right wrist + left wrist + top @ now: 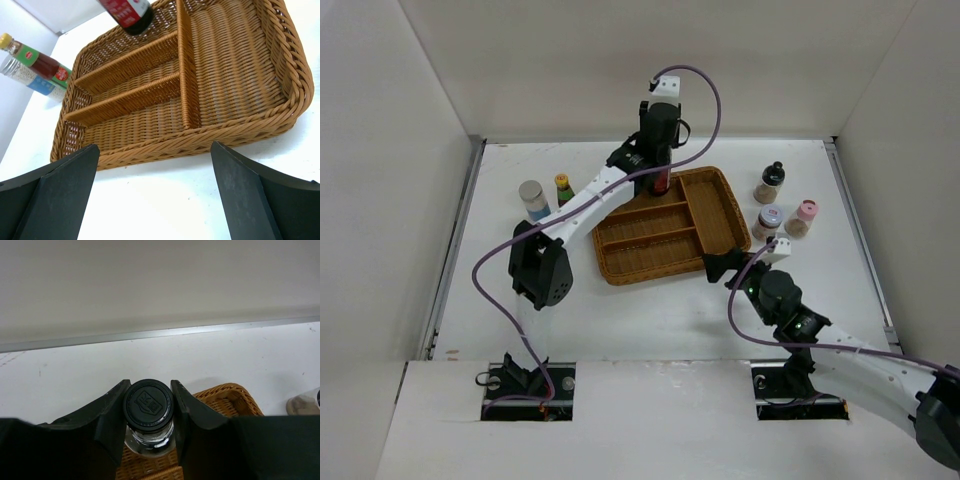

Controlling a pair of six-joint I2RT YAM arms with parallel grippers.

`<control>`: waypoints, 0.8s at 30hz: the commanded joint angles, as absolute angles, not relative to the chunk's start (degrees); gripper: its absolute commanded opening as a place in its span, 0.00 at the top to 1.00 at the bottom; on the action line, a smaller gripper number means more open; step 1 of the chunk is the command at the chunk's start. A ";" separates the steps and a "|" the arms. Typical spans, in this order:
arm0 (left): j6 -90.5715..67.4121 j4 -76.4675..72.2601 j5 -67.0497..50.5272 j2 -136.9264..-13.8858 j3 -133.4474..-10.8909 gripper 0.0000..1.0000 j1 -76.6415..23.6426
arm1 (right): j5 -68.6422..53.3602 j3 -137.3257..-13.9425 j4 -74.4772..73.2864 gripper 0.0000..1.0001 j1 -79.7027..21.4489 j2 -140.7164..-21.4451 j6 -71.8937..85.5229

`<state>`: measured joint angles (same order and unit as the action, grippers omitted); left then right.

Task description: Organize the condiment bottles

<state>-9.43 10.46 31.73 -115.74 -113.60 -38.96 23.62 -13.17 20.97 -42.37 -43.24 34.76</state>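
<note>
Surface (650, 320) — white, flat, boxed in by plain white walls left, far and right.
Brown wicker divided tray (715, 215): centre of surface.
Left end effector (148, 386): clamped about the cap of the tall dark-sauce bottle (148, 405), which is upright over the middle of the tray's far side.
Right end effector (154, 147): jaws wide, holding nothing, just near of the tray.
Left of tray: silver-lid jar (532, 198), yellow-capped bottle (563, 187).
Right of tray — black-capped shaker (772, 182), lilac-capped shaker (769, 222), pink-capped shaker (803, 217).

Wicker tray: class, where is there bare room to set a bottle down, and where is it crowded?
Compartments of the wicker tray lie bare, except the middle of the far side where the held dark-sauce bottle is. Crowded: three shakers right of it.
</note>
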 commanded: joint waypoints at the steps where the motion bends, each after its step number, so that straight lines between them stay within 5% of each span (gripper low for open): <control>1: -9.40 1.76 30.94 -113.38 -119.00 0.91 -38.98 | 24.79 -12.83 21.97 0.00 -41.97 -41.75 35.24; 24: -14.76 -8.70 28.65 -113.12 -98.89 0.76 -40.21 | 24.87 -12.13 22.32 0.00 -41.00 -41.75 35.42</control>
<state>-12.91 -3.14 29.50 -116.92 -101.41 -39.81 23.70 -12.23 20.97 -41.56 -42.37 34.94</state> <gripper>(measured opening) 0.334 0.998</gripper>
